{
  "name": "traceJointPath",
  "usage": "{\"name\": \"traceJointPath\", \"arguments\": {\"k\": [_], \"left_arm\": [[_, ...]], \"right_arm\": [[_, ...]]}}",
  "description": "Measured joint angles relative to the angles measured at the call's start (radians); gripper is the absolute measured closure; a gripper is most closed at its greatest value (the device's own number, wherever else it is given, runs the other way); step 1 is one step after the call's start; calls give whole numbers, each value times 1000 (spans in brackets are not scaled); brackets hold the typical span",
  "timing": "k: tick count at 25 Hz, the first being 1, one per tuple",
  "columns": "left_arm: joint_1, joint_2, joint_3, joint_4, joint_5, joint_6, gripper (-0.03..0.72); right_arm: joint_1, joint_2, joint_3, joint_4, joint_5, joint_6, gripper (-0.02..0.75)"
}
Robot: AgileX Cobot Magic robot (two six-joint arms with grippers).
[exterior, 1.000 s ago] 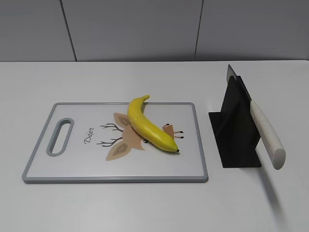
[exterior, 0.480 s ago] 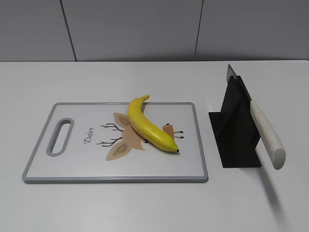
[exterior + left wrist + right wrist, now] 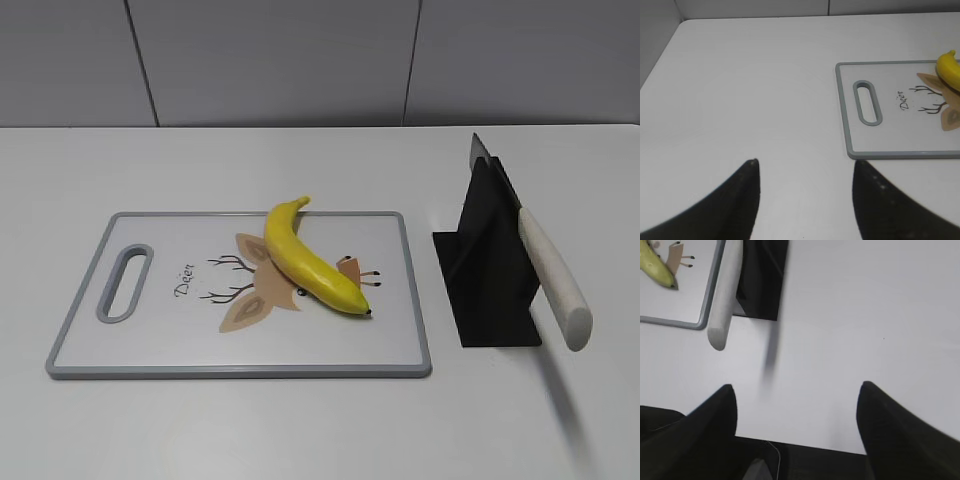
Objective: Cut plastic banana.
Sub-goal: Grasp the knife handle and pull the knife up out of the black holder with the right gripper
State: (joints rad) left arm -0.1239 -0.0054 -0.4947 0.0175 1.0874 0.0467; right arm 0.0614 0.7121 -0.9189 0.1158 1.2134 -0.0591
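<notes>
The yellow plastic banana (image 3: pixel 308 260) lies diagonally on a white cutting board (image 3: pixel 150 345) with a grey rim and a deer drawing. A knife with a white handle (image 3: pixel 553 277) rests slanted in a black holder (image 3: pixel 490 270) to the right of the board. Neither gripper shows in the exterior view. In the left wrist view my left gripper (image 3: pixel 805 167) is open and empty above bare table, left of the board (image 3: pixel 850 130); the banana's end (image 3: pixel 950 70) shows at the right edge. In the right wrist view my right gripper (image 3: pixel 796 392) is open and empty near the table's front edge, below the knife handle (image 3: pixel 724 300).
The white table (image 3: pixel 300 430) runs to a grey panelled wall (image 3: pixel 300 60) at the back. The board's handle slot (image 3: pixel 125 283) is at its left end. The table's front edge and a dark area below it (image 3: pixel 805 460) show in the right wrist view.
</notes>
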Motion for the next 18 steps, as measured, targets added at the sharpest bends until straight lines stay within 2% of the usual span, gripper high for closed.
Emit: {"name": "traceJointPath", "arguments": {"k": [10, 18], "left_arm": [[0, 0, 0, 0, 0, 0, 115], [0, 0, 0, 0, 0, 0, 115]], "right_arm": [[16, 304, -116, 114, 0, 9, 162], [178, 535, -193, 122, -3, 28, 194]]}}
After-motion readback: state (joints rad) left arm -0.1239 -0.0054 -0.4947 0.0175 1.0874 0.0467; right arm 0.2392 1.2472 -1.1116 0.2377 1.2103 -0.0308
